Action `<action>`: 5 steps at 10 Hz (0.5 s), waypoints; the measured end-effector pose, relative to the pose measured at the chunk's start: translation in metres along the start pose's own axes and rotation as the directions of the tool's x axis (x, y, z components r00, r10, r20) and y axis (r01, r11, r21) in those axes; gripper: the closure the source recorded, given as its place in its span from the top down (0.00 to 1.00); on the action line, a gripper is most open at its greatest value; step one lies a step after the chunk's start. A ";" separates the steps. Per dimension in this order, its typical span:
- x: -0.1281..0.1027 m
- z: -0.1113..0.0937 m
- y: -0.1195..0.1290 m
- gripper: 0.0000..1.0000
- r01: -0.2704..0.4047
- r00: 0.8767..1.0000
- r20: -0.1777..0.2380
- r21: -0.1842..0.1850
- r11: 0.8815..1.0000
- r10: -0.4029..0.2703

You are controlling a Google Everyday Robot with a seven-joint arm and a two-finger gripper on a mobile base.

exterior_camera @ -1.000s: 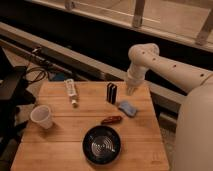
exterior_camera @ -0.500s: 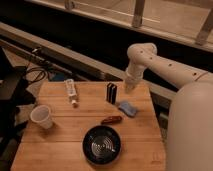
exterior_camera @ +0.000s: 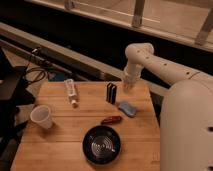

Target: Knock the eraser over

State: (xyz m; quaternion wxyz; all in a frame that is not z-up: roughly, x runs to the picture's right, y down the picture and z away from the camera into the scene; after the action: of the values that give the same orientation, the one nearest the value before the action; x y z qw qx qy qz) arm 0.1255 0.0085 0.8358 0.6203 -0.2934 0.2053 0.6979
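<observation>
The eraser [exterior_camera: 111, 93] stands upright near the back edge of the wooden table [exterior_camera: 60, 145], a black block with thin pale stripes running up it. From my seat I judge it not yet knocked over. Just to its right and a little nearer me lies a flat light-blue pad [exterior_camera: 127, 108], and beyond that, toward the front, a reddish-brown oblong piece [exterior_camera: 111, 120]. A black round plate [exterior_camera: 101, 145] sits at the front, a white tube [exterior_camera: 71, 92] lies to the left of the eraser, and a paper cup [exterior_camera: 41, 116] stands at the left edge.

My gripper [exterior_camera: 128, 85] hangs at the end of the white arm, just to the right of the eraser and well above its top, apart from it as far as I can see. Whether the gripper is spread or pressed together I cannot tell.

My 1 worry is the approach. If I sweep left too high, I pass over the eraser's top and touch nothing. If I come in too low, I may drag the blue pad along. A hard push could send the eraser sliding into the tube or off the back edge instead of simply tipping it.
</observation>
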 end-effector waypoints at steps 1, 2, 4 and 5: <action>-0.002 0.003 0.001 0.09 0.001 1.000 -0.004 0.001 1.000 -0.001; -0.004 0.003 0.000 0.09 -0.001 1.000 -0.004 0.001 1.000 0.001; -0.007 0.007 0.003 0.09 0.000 1.000 -0.009 0.001 1.000 0.000; -0.008 0.009 0.006 0.09 0.003 1.000 -0.012 0.002 1.000 -0.003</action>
State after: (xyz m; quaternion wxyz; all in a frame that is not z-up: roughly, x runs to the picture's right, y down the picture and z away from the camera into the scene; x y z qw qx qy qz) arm 0.1189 0.0081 0.8473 0.6206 -0.2972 0.2092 0.6948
